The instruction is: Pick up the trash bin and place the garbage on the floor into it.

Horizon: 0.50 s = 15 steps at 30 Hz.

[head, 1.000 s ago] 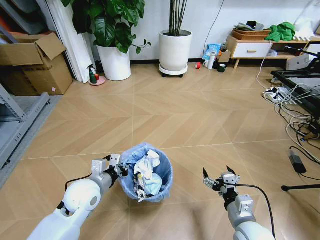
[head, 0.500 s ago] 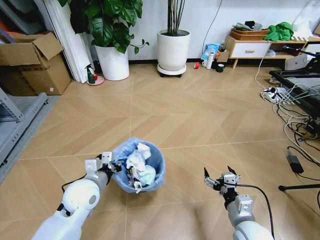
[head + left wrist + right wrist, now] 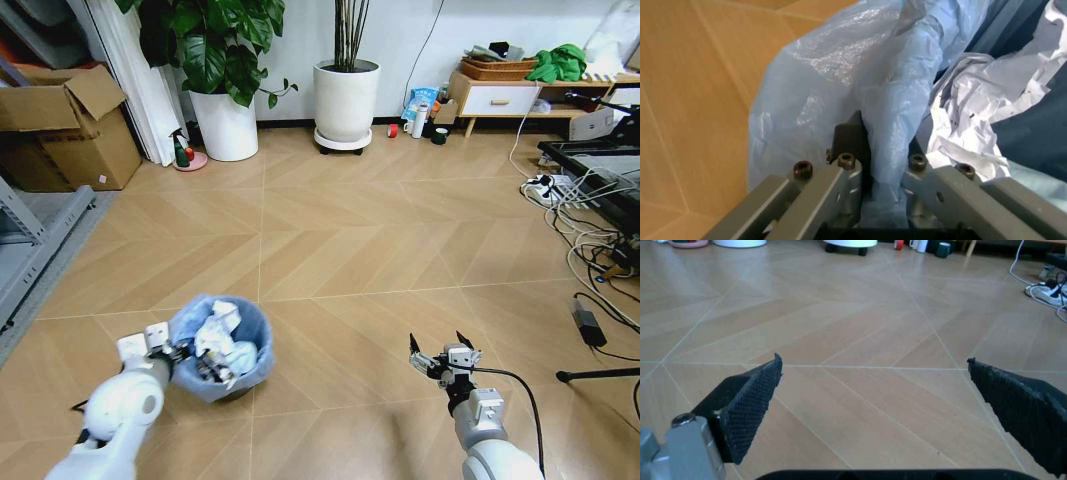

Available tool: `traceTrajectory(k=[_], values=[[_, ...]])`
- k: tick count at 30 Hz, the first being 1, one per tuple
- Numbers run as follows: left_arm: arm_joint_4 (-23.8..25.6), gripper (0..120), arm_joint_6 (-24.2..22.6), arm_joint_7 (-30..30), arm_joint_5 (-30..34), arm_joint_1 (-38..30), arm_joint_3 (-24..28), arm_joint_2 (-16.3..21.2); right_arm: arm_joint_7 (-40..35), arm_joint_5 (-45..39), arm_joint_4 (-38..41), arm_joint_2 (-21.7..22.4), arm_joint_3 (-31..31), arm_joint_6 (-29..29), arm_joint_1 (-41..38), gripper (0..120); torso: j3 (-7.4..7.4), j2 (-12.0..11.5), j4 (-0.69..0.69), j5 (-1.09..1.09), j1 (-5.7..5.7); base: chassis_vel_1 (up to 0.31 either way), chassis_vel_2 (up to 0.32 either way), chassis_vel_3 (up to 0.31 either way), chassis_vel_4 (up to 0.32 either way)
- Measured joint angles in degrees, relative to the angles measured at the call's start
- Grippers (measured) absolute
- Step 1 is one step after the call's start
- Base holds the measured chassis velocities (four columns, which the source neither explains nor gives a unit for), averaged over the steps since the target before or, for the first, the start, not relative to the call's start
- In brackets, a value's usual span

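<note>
Trash bin (image 3: 222,347) near left, crumpled white paper (image 3: 215,322) inside; left gripper (image 3: 170,351) clamped on its bag-lined rim. Right gripper (image 3: 438,353) near right, jaws apart over bare floor (image 3: 350,250).

Ahead of me the floor (image 3: 380,230) of tan chevron boards runs to a white wall, where two white plant pots (image 3: 348,103) stand, cardboard boxes (image 3: 65,125) sit to my left, and a low cabinet (image 3: 505,98) and tangled cables (image 3: 590,235) to my right.

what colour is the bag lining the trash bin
Light blue; the bag over the trash bin rim shows best in the left wrist view.
</note>
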<state>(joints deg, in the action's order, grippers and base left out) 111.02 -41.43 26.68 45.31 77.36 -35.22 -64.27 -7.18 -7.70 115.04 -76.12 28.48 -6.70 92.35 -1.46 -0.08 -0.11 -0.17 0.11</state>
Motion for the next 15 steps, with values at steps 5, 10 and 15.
traceTrajectory(k=[5,10,15], values=[[-1.9,2,0.0,0.7,2.6,-0.4,-0.7,-0.8,0.0,0.1,-0.3,-0.1,-0.3,0.1,-0.2,100,0.00,0.0,-0.02,-0.02,0.00,0.000,0.000,0.000,0.000],[-3.0,2,0.0,1.6,4.0,-1.6,-0.4,-1.1,-0.1,0.3,0.1,-0.1,0.3,0.7,0.8,100,0.00,0.0,-0.02,-0.01,0.00,0.000,0.000,0.000,0.000],[-3.8,10,0.4,1.6,3.1,-2.4,-0.2,-1.1,0.0,0.4,0.3,-0.1,0.5,1.2,1.2,100,0.00,0.0,-0.02,0.00,0.00,0.000,0.000,0.000,0.000]])
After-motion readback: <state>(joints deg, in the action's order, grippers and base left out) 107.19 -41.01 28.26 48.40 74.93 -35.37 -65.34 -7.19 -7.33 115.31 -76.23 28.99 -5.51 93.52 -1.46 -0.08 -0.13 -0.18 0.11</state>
